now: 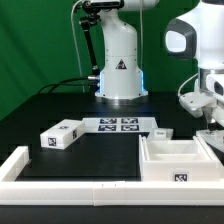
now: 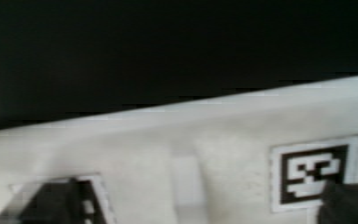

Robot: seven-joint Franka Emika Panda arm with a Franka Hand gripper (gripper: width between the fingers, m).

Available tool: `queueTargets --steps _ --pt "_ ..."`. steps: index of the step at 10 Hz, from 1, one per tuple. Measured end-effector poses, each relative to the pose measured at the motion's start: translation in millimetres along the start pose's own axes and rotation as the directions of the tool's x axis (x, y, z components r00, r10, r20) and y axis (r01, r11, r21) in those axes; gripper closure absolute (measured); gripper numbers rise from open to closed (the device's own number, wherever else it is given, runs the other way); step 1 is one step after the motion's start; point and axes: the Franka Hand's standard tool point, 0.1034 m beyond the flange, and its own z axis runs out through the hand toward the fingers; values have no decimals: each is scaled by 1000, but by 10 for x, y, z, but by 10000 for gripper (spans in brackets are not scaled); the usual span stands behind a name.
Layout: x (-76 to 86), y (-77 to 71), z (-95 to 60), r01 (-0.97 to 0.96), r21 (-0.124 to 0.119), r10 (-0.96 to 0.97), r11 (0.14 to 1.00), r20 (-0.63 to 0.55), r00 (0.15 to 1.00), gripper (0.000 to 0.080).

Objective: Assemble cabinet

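Note:
The cabinet body (image 1: 180, 160), an open white box with a tag on its front, sits at the exterior view's right. A tagged white block (image 1: 62, 133) lies at the left, and a smaller white piece (image 1: 160, 132) lies behind the box. My gripper (image 1: 211, 128) hangs low over a white tagged panel behind and right of the box. In the wrist view a white tagged panel (image 2: 194, 140) fills the lower half of the frame close under the gripper (image 2: 202, 205). The dark fingertips (image 2: 60, 203) stand wide apart at either side of its raised rib, one tag (image 2: 313, 170) beside the other finger. I cannot see whether they touch the panel.
The marker board (image 1: 118, 125) lies flat in front of the robot base (image 1: 120, 75). A long low white border rail (image 1: 20, 165) runs along the front and left of the black table. A green backdrop stands behind.

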Motion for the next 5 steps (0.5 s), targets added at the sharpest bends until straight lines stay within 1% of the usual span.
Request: queueTargets --steps 1,2,4,5 --pt "-11 1 1 -2 0 2 1000 0 1000 211" --pt "-22 3 2 -4 0 4 1000 0 1000 415" --pt "-52 11 -2 -11 0 11 1000 1 1000 693" --pt "-65 25 -15 -14 -5 14 1000 0 1000 693"
